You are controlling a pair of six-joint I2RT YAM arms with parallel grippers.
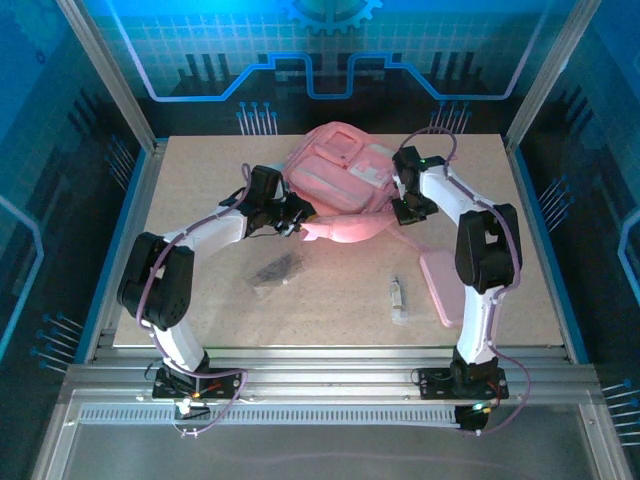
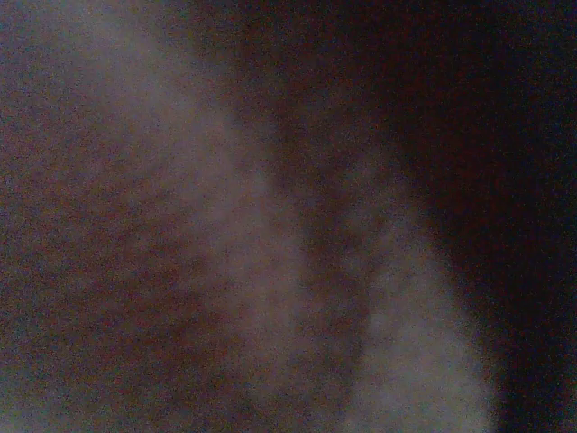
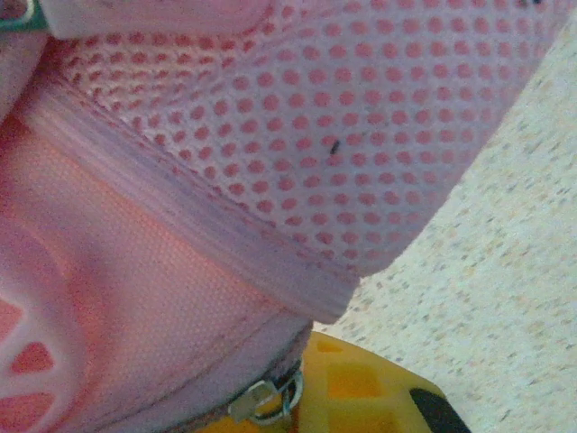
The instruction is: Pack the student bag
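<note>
Nearest to the top camera are the two arm bases, bolted at the near edge of the table (image 1: 330, 320). From the left base the left arm (image 1: 160, 285) bends up and then reaches to the right, toward the middle of the table. The left gripper (image 1: 292, 216) is at the lower left edge of the student bag (image 1: 345, 175), right against the pink cloth. I cannot tell whether its fingers are apart or together: from above they are hidden, and the left wrist view is dark and blurred, with something pale very close to the lens.

A dark crumpled thing (image 1: 275, 270) lies on the bare table, in front of the left gripper and apart from it. The student bag lies at the middle back of the table, its front pockets facing up. A small pale thing (image 1: 398, 298) lies nearer the arms, well apart from the bag.

The right gripper (image 1: 408, 208) is at the right side of the bag, and its fingers are closed together; I cannot tell if they pinch anything. The right wrist view is very near a pink mesh pocket (image 3: 297, 117) of the bag, with a metal zip puller (image 3: 260, 399) below it and a yellow thing (image 3: 361, 392) under the bag's edge. A flat pink case (image 1: 440, 290) lies just beside the right arm (image 1: 485, 250), partly hidden by it.
</note>
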